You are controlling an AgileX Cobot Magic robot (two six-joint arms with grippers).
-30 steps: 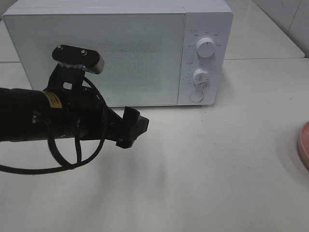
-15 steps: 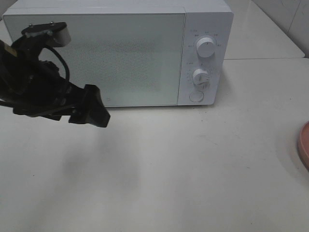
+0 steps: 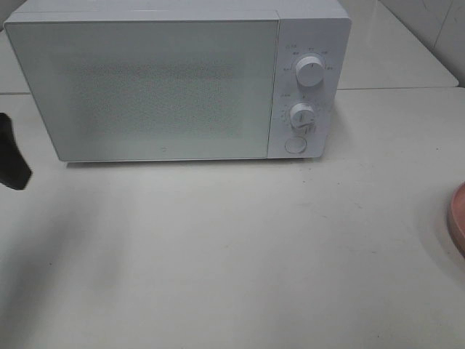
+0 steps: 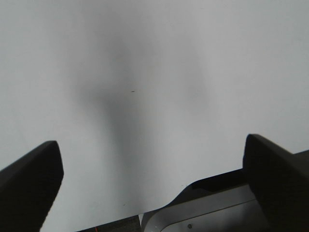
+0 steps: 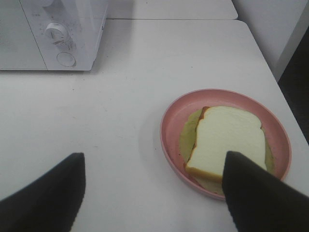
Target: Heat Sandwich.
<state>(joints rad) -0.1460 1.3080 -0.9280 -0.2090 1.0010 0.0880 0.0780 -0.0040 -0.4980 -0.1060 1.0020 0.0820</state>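
The sandwich (image 5: pixel 227 137), white bread with a tan crust, lies on a round pink plate (image 5: pixel 168 123) in the right wrist view. My right gripper (image 5: pixel 153 155) hovers open above the table just short of the plate, one finger (image 5: pixel 251 193) overlapping the plate's near rim. Only the plate's edge (image 3: pixel 458 218) shows at the far right of the exterior view. The white microwave (image 3: pixel 174 80) stands at the back with its door shut. My left gripper (image 4: pixel 149 145) is open over bare table with nothing between its fingers; only a black tip of it (image 3: pixel 11 156) shows at the exterior view's left edge.
Two knobs (image 3: pixel 310 71) and a round button (image 3: pixel 295 145) sit on the microwave's right panel. The white table (image 3: pixel 240 247) stretches in front of the microwave. The table's edge runs just right of the plate in the right wrist view.
My left arm has pulled back leftward from in front of the microwave door and is almost out of the exterior view. The microwave and plate have not moved.
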